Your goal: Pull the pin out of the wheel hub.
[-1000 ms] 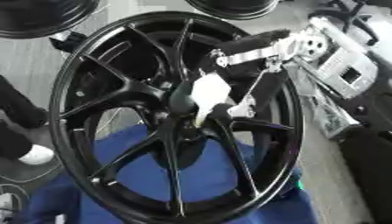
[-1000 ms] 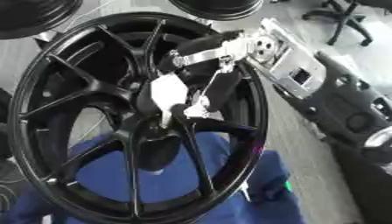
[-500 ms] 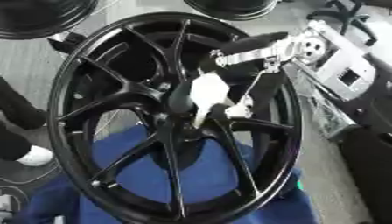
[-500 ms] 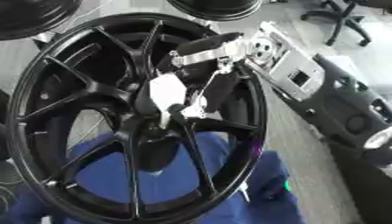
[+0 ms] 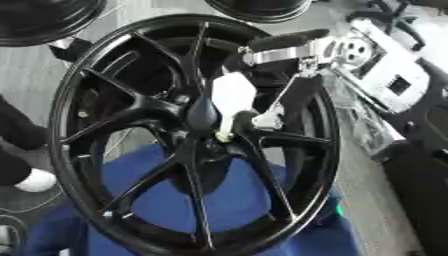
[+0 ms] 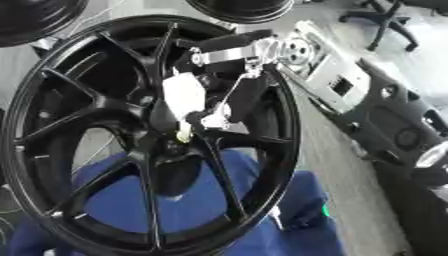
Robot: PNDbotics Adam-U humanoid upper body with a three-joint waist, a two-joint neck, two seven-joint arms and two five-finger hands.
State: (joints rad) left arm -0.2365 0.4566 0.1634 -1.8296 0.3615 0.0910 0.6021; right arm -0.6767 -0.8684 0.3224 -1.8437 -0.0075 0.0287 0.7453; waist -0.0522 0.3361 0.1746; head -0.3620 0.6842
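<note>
Blue cloth (image 5: 219,200) under wheel hub (image 5: 206,145); my right hand (image 5: 234,97) still pinches the pin (image 5: 225,134), barely moved, not out yet

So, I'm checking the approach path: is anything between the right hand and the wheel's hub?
Nothing: in the left eye view the right hand reaches in over the black spokes, and a small pale piece at its fingertips sits right at the hub.
</note>
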